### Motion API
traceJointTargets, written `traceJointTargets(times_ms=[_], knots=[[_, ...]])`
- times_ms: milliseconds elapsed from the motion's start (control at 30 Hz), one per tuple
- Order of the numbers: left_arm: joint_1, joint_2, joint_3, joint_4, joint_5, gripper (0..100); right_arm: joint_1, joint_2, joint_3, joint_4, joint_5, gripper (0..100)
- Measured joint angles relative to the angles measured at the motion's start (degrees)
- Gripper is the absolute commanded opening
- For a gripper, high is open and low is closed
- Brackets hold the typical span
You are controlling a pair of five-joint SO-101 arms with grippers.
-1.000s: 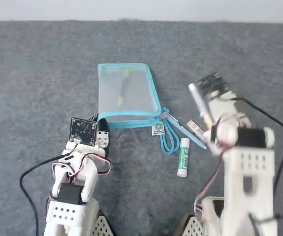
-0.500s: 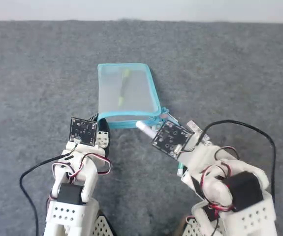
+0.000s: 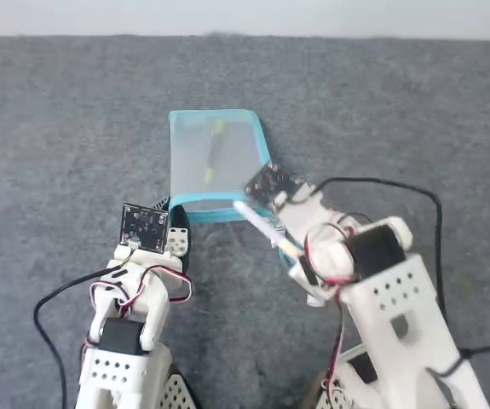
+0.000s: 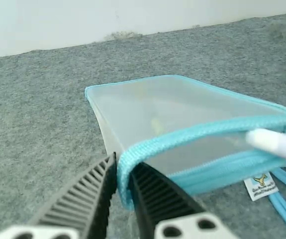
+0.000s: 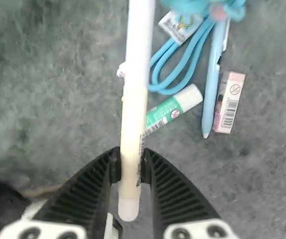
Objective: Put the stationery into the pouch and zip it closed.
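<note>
Judging by what lies where, I put the task at under halfway. One green pen is already inside the pouch, which lies flat in the middle of the grey mat with its mouth toward the arms and the zip undone.

My left gripper is pressed together on the teal lip at one corner of the mouth, lifting it. My right gripper pinches a white pen near its back end. The front end is at the mouth, though I cannot tell whether it has passed the lip.

The glue stick, blue pen and pink eraser lie outside, just beside the blue cord at the zip end. The gap under the lifted lip is shallow, and the cord and loose items crowd the other end of the mouth. Beyond the pouch and out to either side, the mat gives me open room.
</note>
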Motion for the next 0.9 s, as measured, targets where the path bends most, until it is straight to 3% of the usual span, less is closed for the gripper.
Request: traceJointTargets(times_ms=[467,900], knots=[[0.0,0.0,0.0,0.0,0.0,1,0.0,22.4,-15.7,-1.1,-6.7,0.7],[0.1,0.0,0.0,0.0,0.0,1,-8.0,40.7,-28.3,-6.9,-13.0,0.7]])
